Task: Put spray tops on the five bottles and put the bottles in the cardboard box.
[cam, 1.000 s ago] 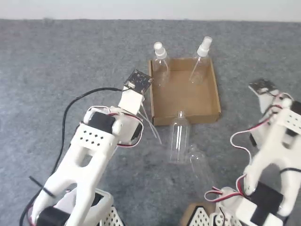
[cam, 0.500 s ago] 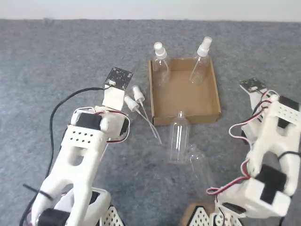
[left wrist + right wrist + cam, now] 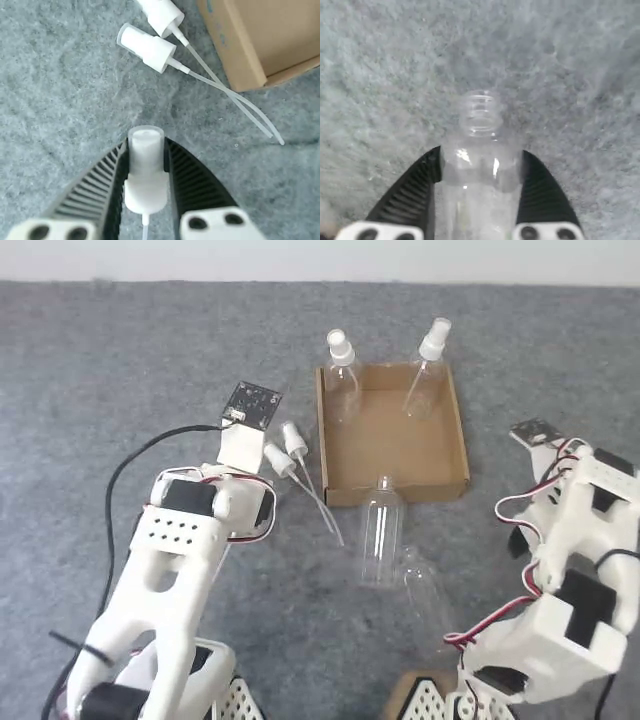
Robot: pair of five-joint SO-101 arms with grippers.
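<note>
**Top in One Claw, Bottle in the Other**

Grips a spray top [image 3: 145, 165] in the clenched left claw [image 3: 145, 145], above the grey carpet [image 3: 100, 360] near two loose tops [image 3: 285, 450] beside the cardboard box [image 3: 395, 488]. Clamps the right claw [image 3: 481, 152] on an uncapped bottle [image 3: 480, 120], neck open. Looks to be mid-capping of the third bottle, with two capped bottles [image 3: 342, 375] standing in the box and two bare bottles [image 3: 381, 530] lying just outside it. Calls next for bringing tube and neck, now well apart, together and in line. Loses the held top's tube and the held bottle's base past the frame edge.
</note>
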